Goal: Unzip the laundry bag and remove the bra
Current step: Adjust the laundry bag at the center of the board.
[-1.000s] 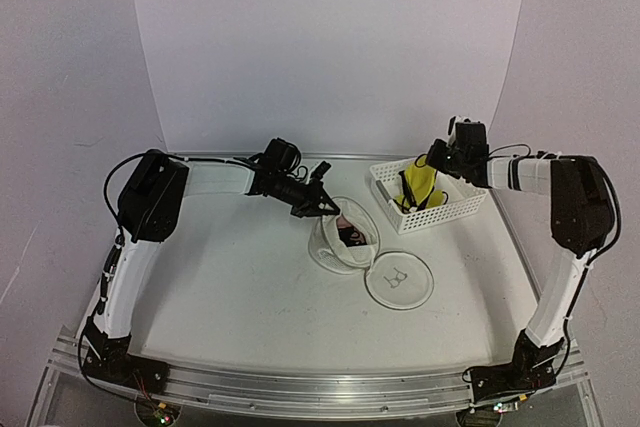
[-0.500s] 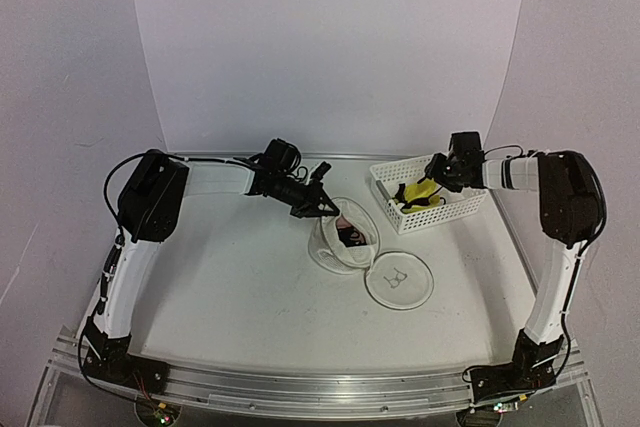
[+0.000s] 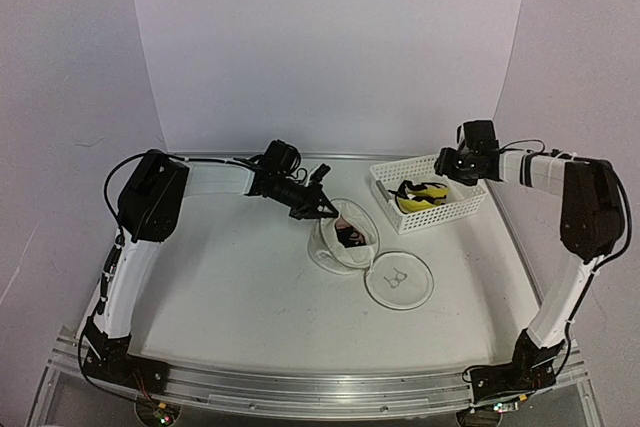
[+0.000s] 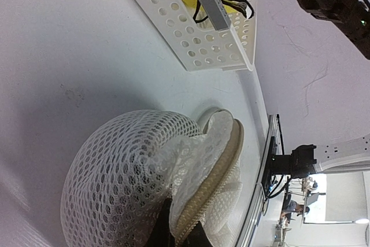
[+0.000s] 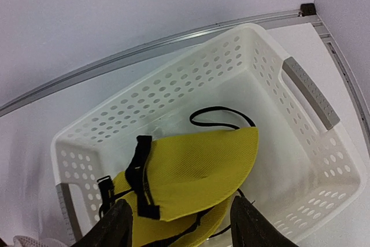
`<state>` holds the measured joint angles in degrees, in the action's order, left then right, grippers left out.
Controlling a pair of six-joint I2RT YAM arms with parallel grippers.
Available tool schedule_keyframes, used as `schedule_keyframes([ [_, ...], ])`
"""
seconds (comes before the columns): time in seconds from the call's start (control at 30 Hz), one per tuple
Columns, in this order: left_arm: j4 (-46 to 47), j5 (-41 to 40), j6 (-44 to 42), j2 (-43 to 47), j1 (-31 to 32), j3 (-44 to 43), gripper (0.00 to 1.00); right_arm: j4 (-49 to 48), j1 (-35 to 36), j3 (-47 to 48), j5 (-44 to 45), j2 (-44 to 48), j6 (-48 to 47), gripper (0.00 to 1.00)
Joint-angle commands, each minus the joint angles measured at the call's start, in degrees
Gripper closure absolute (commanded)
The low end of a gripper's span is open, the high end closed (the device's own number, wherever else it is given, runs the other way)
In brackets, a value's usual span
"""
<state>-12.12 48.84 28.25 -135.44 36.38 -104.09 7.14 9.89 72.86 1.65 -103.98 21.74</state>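
The laundry bag (image 3: 345, 243) stands unzipped mid-table, a white mesh drum with its round lid (image 3: 400, 282) flopped open toward the front, bra pictogram up. Something dark and pink shows inside it. My left gripper (image 3: 323, 211) is shut on the bag's back rim. In the left wrist view the mesh (image 4: 130, 169) and zipper edge pass between the left gripper's (image 4: 178, 234) dark fingers. A yellow bra (image 5: 199, 169) with black straps lies in the white basket (image 5: 173, 76), also seen from above as the bra (image 3: 420, 192). My right gripper (image 5: 184, 228) hovers open just above it, touching nothing.
The perforated white basket (image 3: 452, 209) stands at the back right, close to the bag. The right gripper (image 3: 446, 169) hangs over the basket's far side. A metal rail runs along the table's back edge (image 5: 144, 50) and a curved white backdrop rises behind it.
My right gripper lowered the yellow bra into the basket, opened and let it go, then drew back up to the right. The left gripper has stayed shut on the bag.
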Motion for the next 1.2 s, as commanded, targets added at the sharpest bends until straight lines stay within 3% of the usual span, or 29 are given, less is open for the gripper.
schedule_keyframes([
  [0.0, 0.08, -0.24, -1.68, 2.49, -0.04, 1.12, 1.0, -1.26, -0.23, -3.33, -9.98, 8.5, -0.53, 0.42],
  [0.13, 0.05, -0.38, -2.21, 3.66, 0.0, 2.69, 1.0, -1.58, 1.06, -6.63, -16.98, 13.5, -0.39, 0.44],
  [0.5, 0.08, -4.14, -4.34, 10.62, 0.09, 12.96, 1.0, -0.56, 15.9, -11.23, -16.47, 21.32, -0.28, 0.42],
  [0.87, 0.69, -10.93, -4.68, 19.93, 0.7, 23.36, 1.0, 0.42, 31.26, -9.49, -12.66, 14.12, -0.21, 0.41],
  [1.17, 1.04, -14.55, -3.84, 27.74, 1.78, 30.42, 1.0, 1.99, 38.38, -4.09, -8.09, 3.65, 0.26, 0.41],
])
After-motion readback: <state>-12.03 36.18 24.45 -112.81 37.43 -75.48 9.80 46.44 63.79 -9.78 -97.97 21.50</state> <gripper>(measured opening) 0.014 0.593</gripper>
